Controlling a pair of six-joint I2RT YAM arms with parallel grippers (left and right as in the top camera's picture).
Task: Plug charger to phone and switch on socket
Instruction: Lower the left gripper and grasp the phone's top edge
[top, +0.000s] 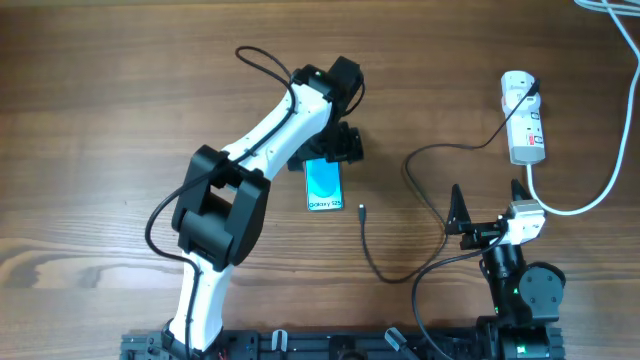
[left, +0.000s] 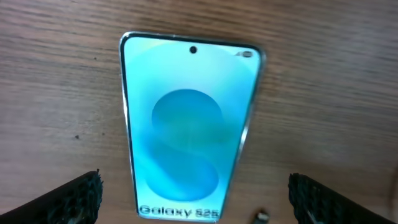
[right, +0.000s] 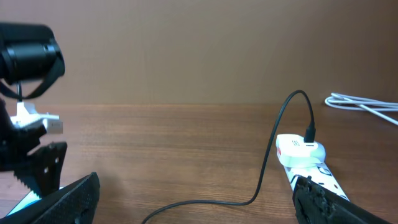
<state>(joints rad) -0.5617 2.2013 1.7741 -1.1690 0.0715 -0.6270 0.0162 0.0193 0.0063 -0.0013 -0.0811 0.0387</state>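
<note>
Near, on the right, the right gripper (top: 487, 200) waits with its jaws released and holds nothing. The charger (top: 361, 210) lies loose on the table (top: 100, 120). Its plug tip is just right of the near end of the phone (top: 324, 188), not touching it. The phone lies flat, screen up, a little left of centre. Over its far end hangs the left gripper (top: 328, 150), jaws wide, grasping nothing. I think the phone needs steadying first: lower the fingers evenly onto both long edges, without pushing it sideways. Far right, the socket (top: 524, 118) has the black cable plugged in.
</note>
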